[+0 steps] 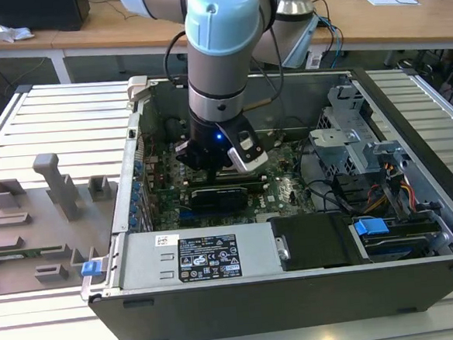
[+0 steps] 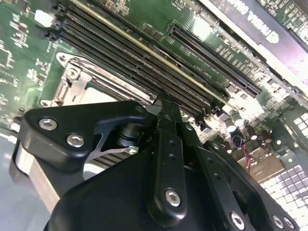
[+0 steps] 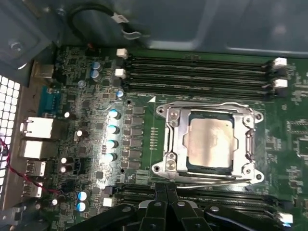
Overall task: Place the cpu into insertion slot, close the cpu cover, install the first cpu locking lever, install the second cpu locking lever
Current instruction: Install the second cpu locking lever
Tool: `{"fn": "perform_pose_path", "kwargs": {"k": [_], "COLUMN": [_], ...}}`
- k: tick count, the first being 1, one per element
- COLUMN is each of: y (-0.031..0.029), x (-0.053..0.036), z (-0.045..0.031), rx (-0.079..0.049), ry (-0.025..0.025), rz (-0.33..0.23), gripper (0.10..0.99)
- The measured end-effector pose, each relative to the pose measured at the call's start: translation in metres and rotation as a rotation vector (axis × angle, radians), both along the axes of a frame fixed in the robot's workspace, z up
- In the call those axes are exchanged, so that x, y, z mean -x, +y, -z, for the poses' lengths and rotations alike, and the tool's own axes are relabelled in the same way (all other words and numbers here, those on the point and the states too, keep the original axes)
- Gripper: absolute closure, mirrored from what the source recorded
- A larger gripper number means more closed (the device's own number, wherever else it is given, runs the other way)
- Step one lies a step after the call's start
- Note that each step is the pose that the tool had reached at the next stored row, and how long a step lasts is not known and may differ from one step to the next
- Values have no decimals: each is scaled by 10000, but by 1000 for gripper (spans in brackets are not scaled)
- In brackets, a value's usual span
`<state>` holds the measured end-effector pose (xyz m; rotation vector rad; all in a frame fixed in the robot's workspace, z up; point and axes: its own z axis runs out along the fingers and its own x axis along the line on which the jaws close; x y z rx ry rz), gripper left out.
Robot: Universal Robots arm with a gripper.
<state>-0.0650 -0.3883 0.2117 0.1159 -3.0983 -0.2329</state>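
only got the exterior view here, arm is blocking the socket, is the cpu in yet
Observer: Yes. In the first wrist view the cpu lies flat on the board, metal top up.
Operator: cover down or still up
Observer: Down. The cpu cover lies flat, framing the chip through its window.
Operator: where's the gripper then
Observer: The gripper, fingers together, is just beside the cover's edge, over the memory slots.

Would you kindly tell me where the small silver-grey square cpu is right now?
In the first wrist view the pale silver-grey cpu lies in the square metal-rimmed insertion slot on the green motherboard, between black memory slots, beyond the gripper.
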Motion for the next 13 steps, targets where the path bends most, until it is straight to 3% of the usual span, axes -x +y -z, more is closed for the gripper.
{"fn": "perform_pose_path", "kwargs": {"k": [10, 13], "y": [46, 93], "x": [42, 46], "z": [72, 92], "rx": [-223, -330], "ry": [2, 0], "rz": [-525, -689], "gripper": [980, 980]}}
